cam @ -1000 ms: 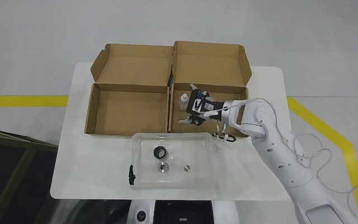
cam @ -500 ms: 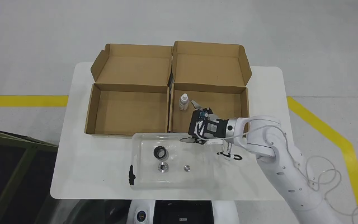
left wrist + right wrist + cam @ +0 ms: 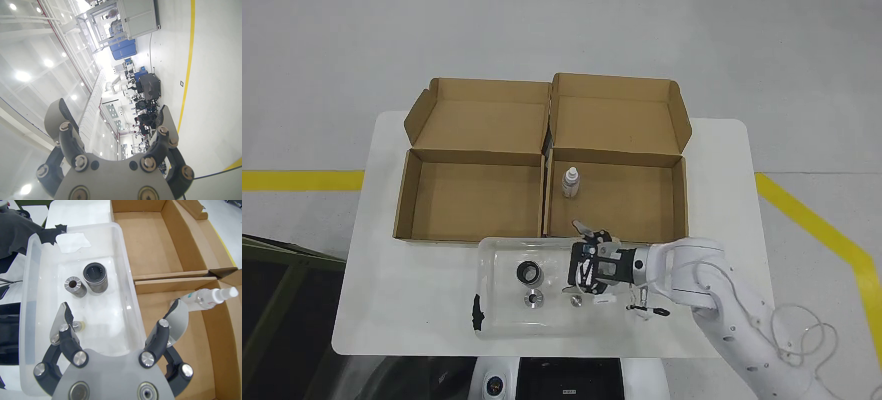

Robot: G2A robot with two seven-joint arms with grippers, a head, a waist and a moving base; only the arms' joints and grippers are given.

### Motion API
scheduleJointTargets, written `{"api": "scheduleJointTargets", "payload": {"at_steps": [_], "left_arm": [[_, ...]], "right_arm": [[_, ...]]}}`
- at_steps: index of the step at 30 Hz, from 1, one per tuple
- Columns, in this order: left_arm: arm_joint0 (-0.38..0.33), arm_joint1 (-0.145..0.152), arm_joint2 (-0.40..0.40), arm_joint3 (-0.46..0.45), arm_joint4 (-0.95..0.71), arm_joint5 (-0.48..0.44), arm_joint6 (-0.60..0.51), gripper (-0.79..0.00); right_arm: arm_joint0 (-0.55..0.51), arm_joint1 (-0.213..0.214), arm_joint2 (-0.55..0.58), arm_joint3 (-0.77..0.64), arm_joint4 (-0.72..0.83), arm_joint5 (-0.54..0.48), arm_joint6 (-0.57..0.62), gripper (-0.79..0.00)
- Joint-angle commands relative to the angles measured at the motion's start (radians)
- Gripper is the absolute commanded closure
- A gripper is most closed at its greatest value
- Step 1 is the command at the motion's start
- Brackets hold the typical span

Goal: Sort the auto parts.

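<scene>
A clear plastic bin [image 3: 492, 262] at the table's front holds a black ring bearing [image 3: 530, 271], a steel bushing [image 3: 533, 299] and a small metal part [image 3: 576, 299]. My right gripper [image 3: 575, 260] hangs open over the bin's end near the right cardboard box [image 3: 642, 205]. In the right wrist view the right gripper [image 3: 121, 308] has one finger beside the small part [image 3: 78, 325] and the other over the box floor, with nothing between them. The bearing [image 3: 95, 276] and bushing [image 3: 74, 286] stand ahead of it. My left gripper [image 3: 113, 109] is open, pointing out at the hall.
A white spray bottle [image 3: 570, 182] stands in the right box, also seen as the bottle [image 3: 208, 297] near one fingertip. The left cardboard box [image 3: 470, 200] has nothing in it. Both lids stand open at the back. Black tape [image 3: 478, 318] marks the bin's corner.
The right gripper, open throughout, has moved from above the right box beside the bottle toward the table's front, over the clear bin. The bottle stayed in the box.
</scene>
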Motion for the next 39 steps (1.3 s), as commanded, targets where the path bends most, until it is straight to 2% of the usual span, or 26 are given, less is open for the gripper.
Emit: {"api": "scheduleJointTargets", "payload": {"at_steps": [1, 12, 22, 30, 39], "left_arm": [[0.000, 0.000, 0.000, 0.000, 0.000, 0.000, 0.000, -0.785], [0.000, 0.000, 0.000, 0.000, 0.000, 0.000, 0.000, -0.785], [0.000, 0.000, 0.000, 0.000, 0.000, 0.000, 0.000, -0.785], [0.000, 0.000, 0.000, 0.000, 0.000, 0.000, 0.000, -0.785], [0.000, 0.000, 0.000, 0.000, 0.000, 0.000, 0.000, -0.785]], "right_arm": [[-0.011, 0.002, -0.003, -0.006, -0.009, -0.002, -0.003, -0.785], [-0.066, 0.019, 0.004, -0.061, -0.055, -0.023, -0.004, -0.785], [-0.086, 0.029, 0.021, -0.103, -0.124, -0.027, -0.094, -0.785], [-0.124, 0.040, 0.007, -0.128, -0.112, -0.073, -0.033, -0.785], [-0.141, 0.049, 0.004, -0.147, -0.104, -0.058, 0.008, -0.785]]}}
